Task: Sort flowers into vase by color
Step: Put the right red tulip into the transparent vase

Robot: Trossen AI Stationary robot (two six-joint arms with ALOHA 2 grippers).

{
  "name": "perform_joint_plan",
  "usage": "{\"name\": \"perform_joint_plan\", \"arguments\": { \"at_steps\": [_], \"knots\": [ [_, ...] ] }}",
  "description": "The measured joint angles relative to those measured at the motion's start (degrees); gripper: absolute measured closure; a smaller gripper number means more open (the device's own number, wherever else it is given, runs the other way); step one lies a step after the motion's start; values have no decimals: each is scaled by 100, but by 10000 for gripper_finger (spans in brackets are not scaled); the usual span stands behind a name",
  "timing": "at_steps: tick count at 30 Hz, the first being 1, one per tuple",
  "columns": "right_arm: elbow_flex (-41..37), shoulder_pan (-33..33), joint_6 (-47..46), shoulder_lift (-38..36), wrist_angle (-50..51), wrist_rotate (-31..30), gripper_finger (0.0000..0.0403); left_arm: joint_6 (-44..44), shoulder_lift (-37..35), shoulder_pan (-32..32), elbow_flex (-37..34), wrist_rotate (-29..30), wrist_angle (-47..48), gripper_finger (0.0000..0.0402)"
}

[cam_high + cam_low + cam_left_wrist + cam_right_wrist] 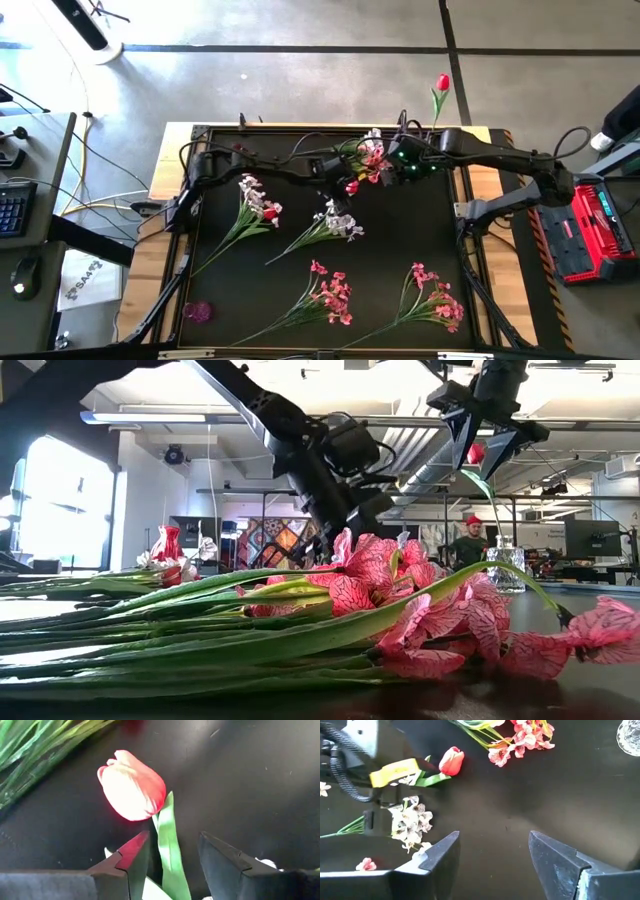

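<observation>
A red tulip (132, 785) lies on the black mat (400, 230) near the far middle, also seen in the high view (352, 186). My left gripper (172, 840) slants down over it, open. Its fingers stand on either side of the tulip's green stem and leaf (170, 845) without visibly touching them. My right gripper (492, 855) hangs open above the mat just beyond (402, 165), nothing between its fingers. Another red tulip (442, 85) stands in a glass vase (505, 570) at the far edge. White bunches (258, 205) (338, 222) and pink bunches (335, 295) (435, 300) (372, 155) lie flat on the mat.
A small purple object (197, 312) sits at the mat's near left corner. A red case (590, 225) stands off the table's right edge. Cables run along the mat's far edge (260, 140). Bare mat lies between the right-hand flowers and the far edge.
</observation>
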State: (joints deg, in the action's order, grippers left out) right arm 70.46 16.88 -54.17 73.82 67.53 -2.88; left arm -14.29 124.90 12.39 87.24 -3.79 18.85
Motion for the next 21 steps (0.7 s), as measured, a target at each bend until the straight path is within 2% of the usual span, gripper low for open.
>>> {"name": "perform_joint_plan", "arguments": {
  "at_steps": [7,9,13,15,21],
  "knots": [
    [0,-15,-129,0,-2,-155,179,108,234,-8,26,-43,115,260],
    [0,-15,-131,0,-4,-168,179,108,237,-4,28,-28,154,285],
    [0,-15,-145,0,-6,-183,179,94,147,10,4,5,203,367],
    [0,-19,-125,0,-9,-222,179,57,75,34,-9,-27,220,391],
    [0,-198,-80,0,-257,-617,179,-59,-593,276,-20,-187,504,384]
  ]
}}
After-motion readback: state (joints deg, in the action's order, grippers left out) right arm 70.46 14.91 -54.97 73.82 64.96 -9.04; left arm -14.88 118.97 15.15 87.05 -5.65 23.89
